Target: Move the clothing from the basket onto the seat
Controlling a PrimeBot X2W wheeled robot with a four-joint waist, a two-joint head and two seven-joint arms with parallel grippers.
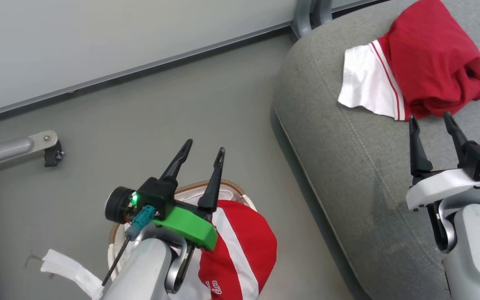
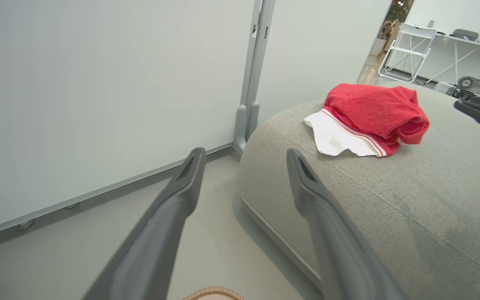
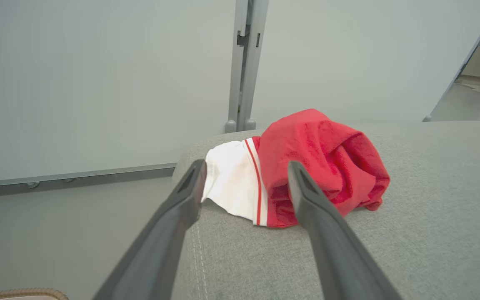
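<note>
Left gripper (image 1: pixel 205 146) is seen closest, held over the basket (image 1: pixel 232 186), jaws apart and nothing between them. Basket is stood on the grey floor (image 1: pixel 161 104) near the seat (image 1: pixel 348 175), off its rounded corner and not touching it. One clothing piece (image 1: pixel 240 246), red with a broad white stripe and small white lettering, is draped in the basket and over its rim on the seat-facing side. White liner (image 1: pixel 67 266) is inside the basket. Bunched clothing piece (image 1: pixel 431 62), red with a white panel and thin red-white stripes, is laid on top of the seat, back from the rounded corner. Right gripper (image 1: pixel 429 116) is held above the seat, fingertips just short of the bunched clothing piece, jaws apart, nothing gripped; contact with the fabric cannot be told. In the right wrist view that piece is framed just past the two fingers (image 3: pixel 173 221), resting on the seat beside the stitched seam (image 3: pixel 200 250).
</note>
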